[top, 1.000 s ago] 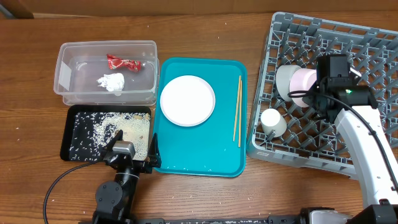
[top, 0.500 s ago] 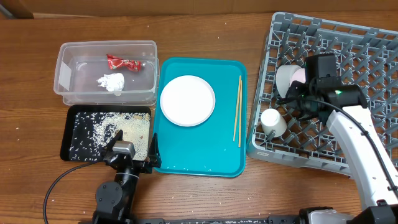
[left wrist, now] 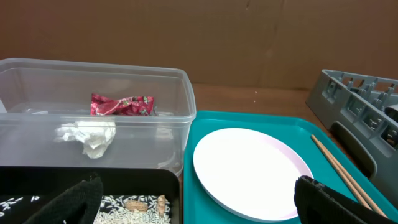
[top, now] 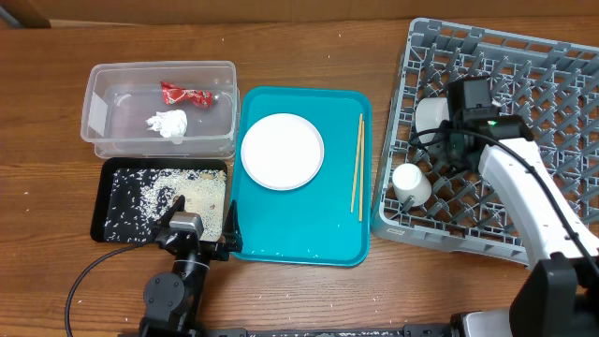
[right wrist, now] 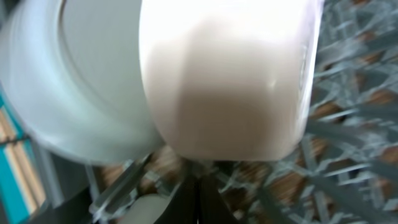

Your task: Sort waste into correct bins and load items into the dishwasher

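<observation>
The grey dish rack (top: 552, 56) on the right holds two pinkish-white bowls (top: 429, 114) on their sides and a small white cup (top: 410, 183). My right gripper (top: 447, 142) is over the bowls. In the right wrist view both bowls (right wrist: 230, 81) fill the frame, and the fingers (right wrist: 200, 199) are pressed together below them with nothing between them. The round plate (top: 282, 151) and the chopsticks (top: 357, 167) lie on the teal tray. The clear tub (top: 103, 84) holds the red wrapper (top: 184, 94) and the white tissue (top: 168, 124). The black tray (top: 110, 220) holds rice grains. My left gripper (left wrist: 199, 211) is open and empty.
The teal serving tray (top: 299, 234) sits between the bins and the rack. The left arm base (top: 178, 290) is at the table's front edge, just in front of the black tray. The rack's lattice wall (left wrist: 354, 106) rises to the right of the teal tray.
My right gripper has moved left across the rack and now covers most of the pink bowl in the overhead view. The left arm and everything else have not moved.
</observation>
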